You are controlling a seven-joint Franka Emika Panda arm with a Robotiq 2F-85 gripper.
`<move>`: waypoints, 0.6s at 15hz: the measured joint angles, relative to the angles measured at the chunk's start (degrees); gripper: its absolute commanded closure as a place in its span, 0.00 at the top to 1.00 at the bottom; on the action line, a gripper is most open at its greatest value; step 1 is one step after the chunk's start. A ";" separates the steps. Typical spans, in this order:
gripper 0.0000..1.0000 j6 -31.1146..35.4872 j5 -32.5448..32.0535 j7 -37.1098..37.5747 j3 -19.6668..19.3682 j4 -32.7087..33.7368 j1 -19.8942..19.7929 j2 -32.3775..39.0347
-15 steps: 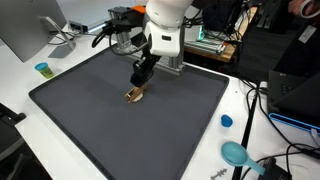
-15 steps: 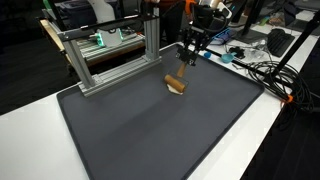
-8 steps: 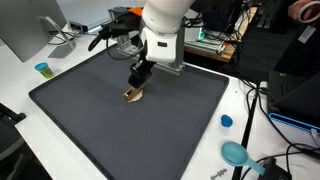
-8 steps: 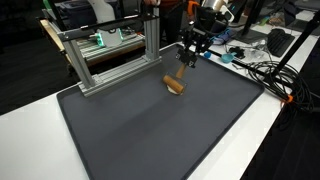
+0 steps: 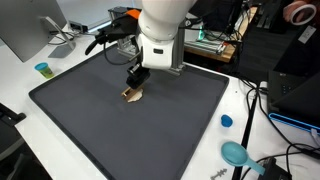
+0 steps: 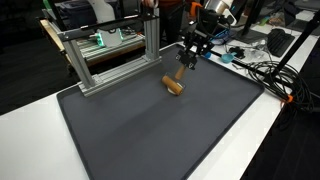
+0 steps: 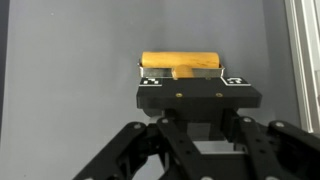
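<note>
A short tan wooden cylinder [image 5: 131, 95] lies on the dark grey mat [image 5: 110, 130] near its far middle; it also shows in an exterior view [image 6: 174, 85]. My gripper [image 5: 136, 84] stands over it, pointing down, fingers closed onto a tan piece on its top. It also shows in an exterior view [image 6: 183, 69]. In the wrist view the cylinder [image 7: 180, 60] lies crosswise just beyond the black gripper body. My gripper [image 7: 186, 74] has its fingertips mostly hidden behind that body.
An aluminium frame [image 6: 100, 50] stands along the mat's far edge. A small blue-green cup [image 5: 42, 69] sits off the mat. A blue cap [image 5: 226, 121] and a teal object [image 5: 236, 153] lie on the white table. Cables [image 6: 262, 70] and electronics crowd the table edge.
My gripper and the wooden cylinder have shifted slightly sideways together across the mat, towards the left in the first exterior view. The grip looks unchanged.
</note>
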 measured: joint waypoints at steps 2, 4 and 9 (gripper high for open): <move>0.22 -1.08 0.00 0.00 -0.24 1.09 -0.01 0.80; 0.22 -1.90 -0.07 0.00 -0.69 1.96 -0.08 1.55; 0.22 -3.41 -0.63 0.54 -2.50 2.95 -0.59 3.37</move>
